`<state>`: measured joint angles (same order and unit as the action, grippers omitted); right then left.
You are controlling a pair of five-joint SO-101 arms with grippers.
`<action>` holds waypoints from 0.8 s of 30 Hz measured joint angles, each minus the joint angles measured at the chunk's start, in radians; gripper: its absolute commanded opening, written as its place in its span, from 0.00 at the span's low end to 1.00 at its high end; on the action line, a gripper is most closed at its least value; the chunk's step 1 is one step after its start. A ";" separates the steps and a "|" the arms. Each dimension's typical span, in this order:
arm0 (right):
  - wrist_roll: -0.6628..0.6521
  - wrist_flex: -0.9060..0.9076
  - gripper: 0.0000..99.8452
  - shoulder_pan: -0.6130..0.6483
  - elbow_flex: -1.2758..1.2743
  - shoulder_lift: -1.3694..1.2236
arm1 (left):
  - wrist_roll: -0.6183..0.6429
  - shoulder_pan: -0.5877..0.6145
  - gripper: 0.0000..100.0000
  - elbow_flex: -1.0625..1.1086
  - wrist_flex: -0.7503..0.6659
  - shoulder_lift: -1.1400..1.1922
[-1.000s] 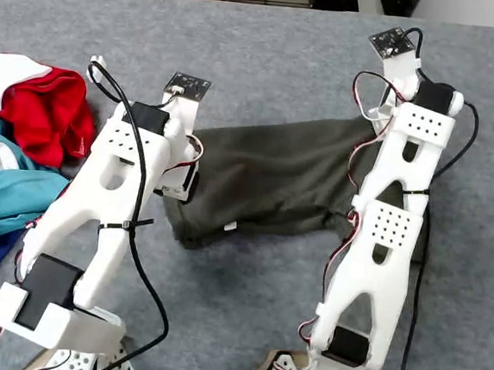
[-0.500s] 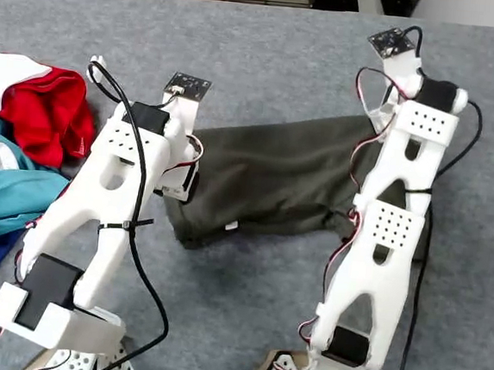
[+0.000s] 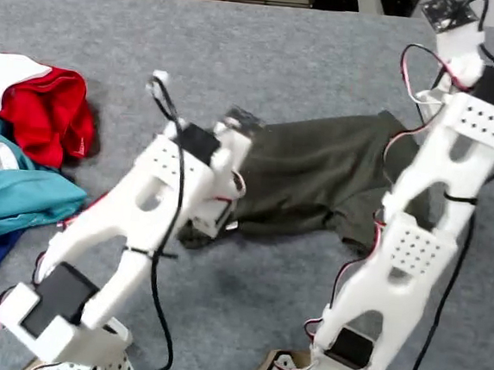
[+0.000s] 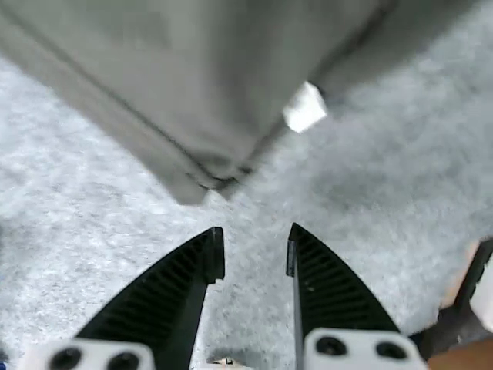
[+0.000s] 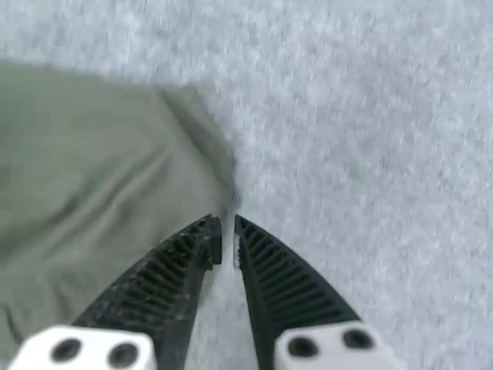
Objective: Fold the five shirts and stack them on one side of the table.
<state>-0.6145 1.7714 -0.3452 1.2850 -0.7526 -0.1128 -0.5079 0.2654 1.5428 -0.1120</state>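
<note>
Grey felt table (image 3: 285, 50), two white arms at the near edge. Left gripper (image 4: 254, 250): jaws apart by a moderate gap, nothing between them, tips hanging over bare felt just short of the olive shirt (image 3: 317, 170). The shirt's hem corner and a small white tag (image 4: 305, 108) lie just ahead of the tips. Right gripper (image 5: 227, 231): jaws almost closed, thin slit only. The shirt's edge lies on the table below the raised tips, with nothing pinched there. High view: shirt at table centre, spread crosswise, fairly flat, already folded in half lengthwise. Left arm sits over its 8 o'clock corner, right arm stands tall by its 3 o'clock end. Pile (image 3: 24, 157) of the other shirts (red, white, teal, blue) bunched at 9 o'clock on the table, well apart from the olive one, untouched. Step, as I judge it: first shirt being lined up for its next fold. Task early, nothing fully folded or stacked. Next move likely needs the left jaws to go forward and down onto the hem corner near the tag and close on it. Once the right jaws grip cloth too, both arms can pull the cloth taut and carry one edge across. Risk: the thin pinch on the right slips, or the left grabs only one layer.
</note>
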 measured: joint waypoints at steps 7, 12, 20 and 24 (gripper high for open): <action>-0.054 0.000 0.05 -0.046 -0.354 0.224 | 0.000 -0.009 0.15 0.196 -0.189 -0.063; -0.054 -0.021 0.05 -0.048 -0.482 0.299 | 0.000 0.049 0.15 0.334 -0.351 -0.063; -0.054 -0.063 0.05 -0.048 -0.575 0.331 | 0.000 0.071 0.15 0.402 -0.422 -0.061; -0.054 -0.066 0.05 -0.048 -0.575 0.331 | 0.005 0.071 0.15 0.404 -0.423 -0.063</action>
<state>-0.6682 1.7054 -0.3928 0.7096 -0.4212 -0.1082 -0.4373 0.6690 1.1193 -0.1749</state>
